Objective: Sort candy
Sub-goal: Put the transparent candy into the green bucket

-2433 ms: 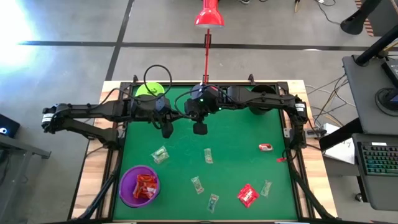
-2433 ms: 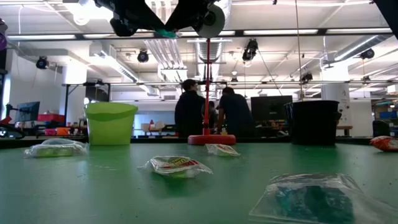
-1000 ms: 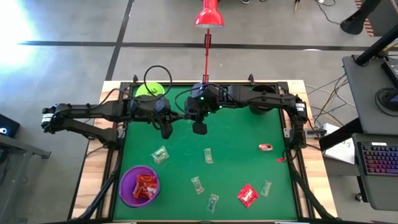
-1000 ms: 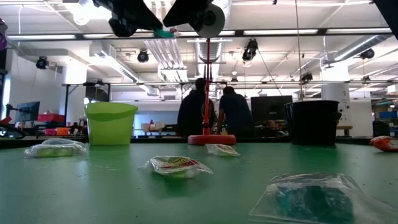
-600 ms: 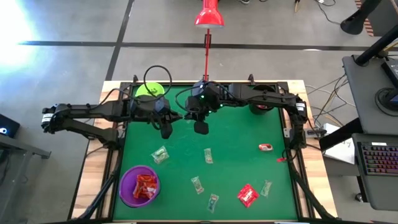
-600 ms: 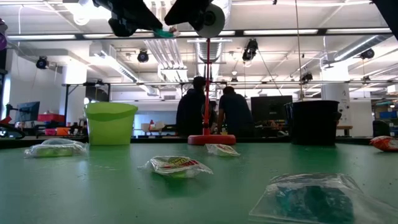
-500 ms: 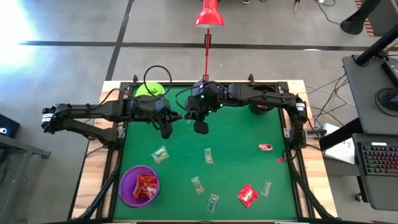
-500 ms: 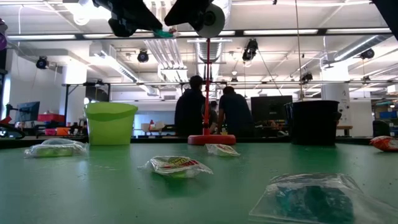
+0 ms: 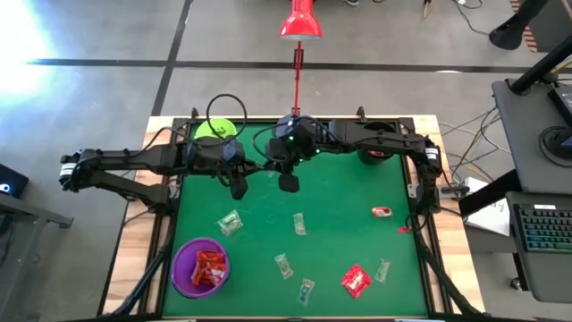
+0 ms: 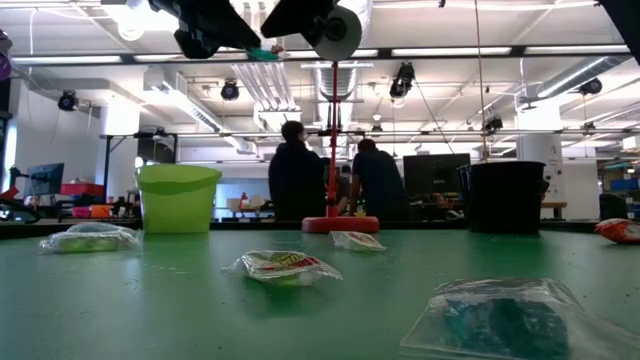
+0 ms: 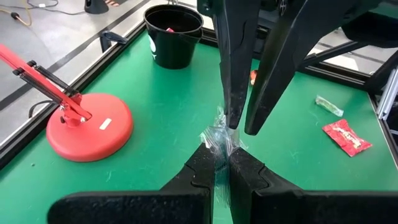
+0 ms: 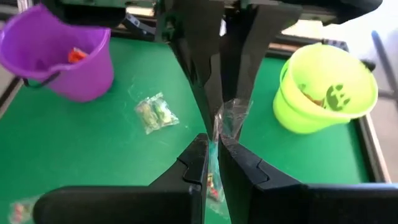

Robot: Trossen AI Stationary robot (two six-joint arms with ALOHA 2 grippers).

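**Two tools, one sweet, high over the bench**

Little has moved since the earlier pictures: only the right tool [image 9: 289,182] has edged slightly toward the lime-green cup [image 9: 217,128] at 11 o'clock, while the left tool [image 9: 239,188] sits as it did. That suggests a handover or tug on one piece, not a drop yet.

Both tools are pinched shut on the same clear-wrapped candy [image 11: 219,138], meeting tip to tip well above the bench [image 9: 357,224]; the wrist views show the wrapper caught between each pair of fingers. Loose candies [image 9: 298,224] lie around the middle and toward 5 o'clock, with red ones already in the purple cup [image 9: 200,266] at 7 o'clock.
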